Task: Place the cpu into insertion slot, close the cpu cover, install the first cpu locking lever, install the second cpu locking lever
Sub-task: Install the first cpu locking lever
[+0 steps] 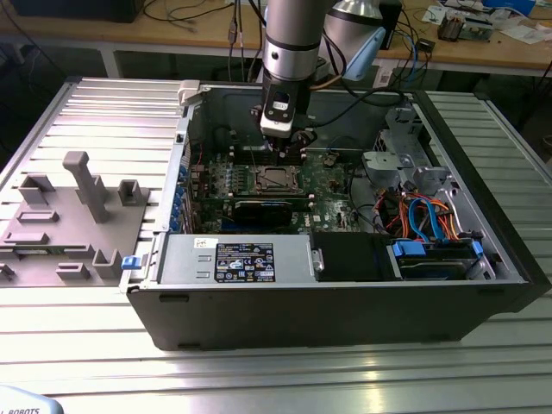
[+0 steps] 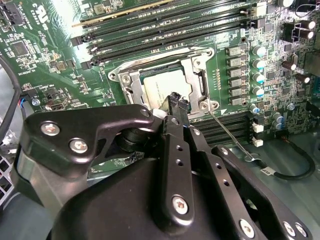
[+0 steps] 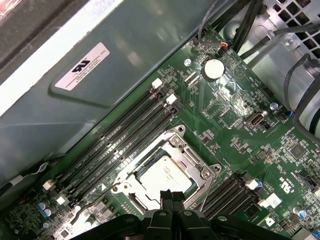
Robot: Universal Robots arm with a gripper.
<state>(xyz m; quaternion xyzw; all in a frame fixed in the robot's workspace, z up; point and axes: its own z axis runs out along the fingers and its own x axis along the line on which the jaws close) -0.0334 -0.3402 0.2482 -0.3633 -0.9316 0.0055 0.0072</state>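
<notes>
The cpu point(image 2: 162, 84) lies flat in the insertion slot point(image 2: 123, 81) on the green board, its dull silver top facing up. The cpu cover point(image 2: 198, 75) lies down around it as a silvery frame. In the first wrist view the cpu point(image 3: 165, 175) sits inside the cover point(image 3: 189, 156). My gripper point(image 2: 176, 99) hovers just above one edge of the socket, fingers shut with nothing visible between them; its tips point(image 3: 170, 195) reach the cpu's edge. A thin lever rod point(image 2: 231, 136) runs out from a socket corner. In the exterior view the gripper point(image 1: 285, 148) hangs over the slot point(image 1: 274, 179).
Long black memory slots point(image 2: 165, 30) flank the socket on both sides. The open computer case point(image 1: 345, 302) walls in the board; a black expansion card point(image 1: 263, 210), power supply point(image 1: 233, 259) and cable bundle point(image 1: 423, 216) lie nearby. A grey fixture point(image 1: 78, 216) stands at the exterior view's left.
</notes>
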